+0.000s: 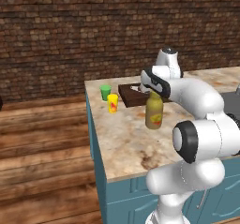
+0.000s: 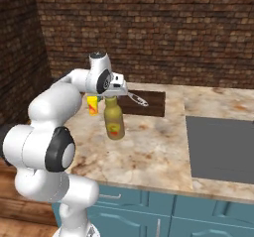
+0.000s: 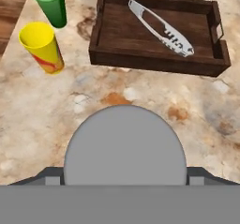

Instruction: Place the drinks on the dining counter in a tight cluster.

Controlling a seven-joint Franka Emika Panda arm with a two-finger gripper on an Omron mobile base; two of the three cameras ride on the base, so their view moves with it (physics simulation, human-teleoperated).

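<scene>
Your pincer [image 2: 112, 95] sits directly above the grey cap [image 3: 124, 145] of the fat olive-yellow bottle with the yellow-red label [image 1: 154, 111]. Its jaws stand wide, one either side of the cap, and I cannot tell whether they press on it. The bottle stands upright on the beige-brown marbled stone counter [image 1: 126, 148]. In the hand view, a dark wooden tray [image 3: 154, 59] lies at twelve to one o'clock from the cap, holding a slim silver tool [image 3: 161, 28]. A yellow cup [image 3: 42, 47] sits at ten o'clock, with a green cup [image 3: 50, 3] beyond it at eleven. I judge the task early: this one drink is on the counter, with no other drink next to it, so the cluster is not yet formed.
</scene>
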